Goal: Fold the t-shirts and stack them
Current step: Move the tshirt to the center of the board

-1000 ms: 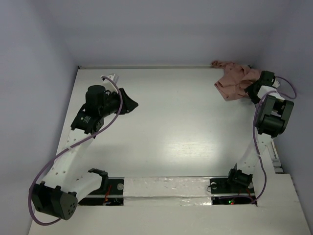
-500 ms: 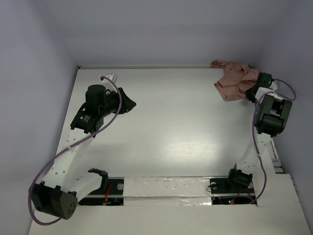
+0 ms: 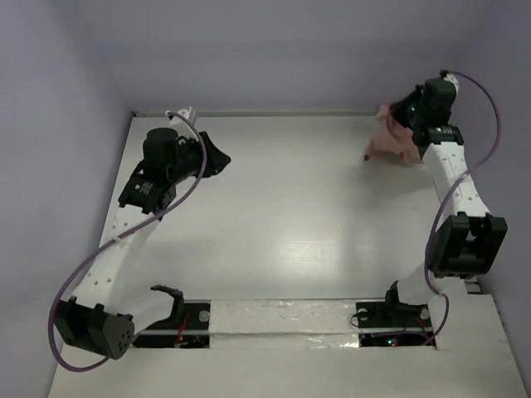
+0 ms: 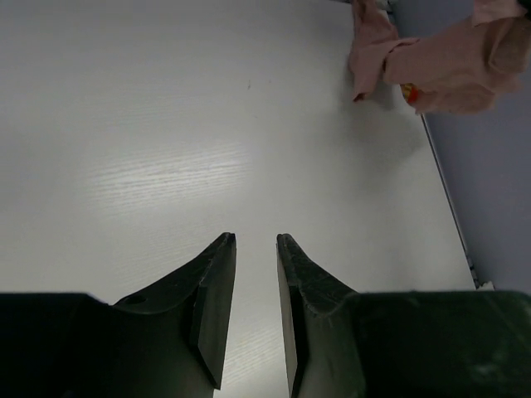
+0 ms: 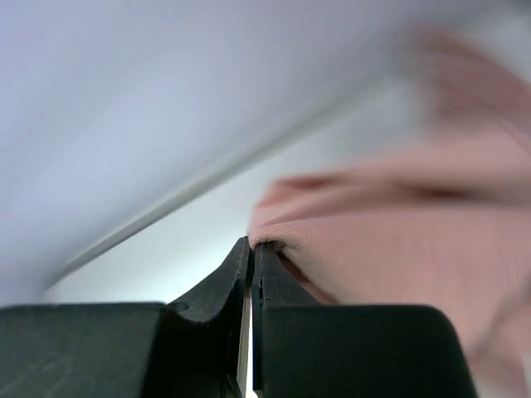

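Observation:
The salmon-pink t-shirt (image 3: 388, 141) hangs bunched at the table's far right corner, its upper part raised off the surface. My right gripper (image 3: 404, 113) is shut on a fold of it; in the right wrist view the jaws (image 5: 252, 243) pinch the cloth's edge, and the t-shirt (image 5: 390, 240) fills the right side, blurred. My left gripper (image 3: 222, 159) hovers at the far left, well away from the shirt. Its fingers (image 4: 255, 238) stand a narrow gap apart with nothing between them, and the t-shirt (image 4: 440, 66) shows at that view's top right.
The white table (image 3: 290, 215) is closed in by lilac walls at the back, left and right. The shirt hangs close to the right wall (image 4: 489, 182) and the back corner. A small white fitting (image 3: 187, 112) sits on my left arm's wrist.
My right gripper has shut on the t-shirt and risen toward the back, pulling the cloth up from the table. My left arm shifted slightly toward the back.

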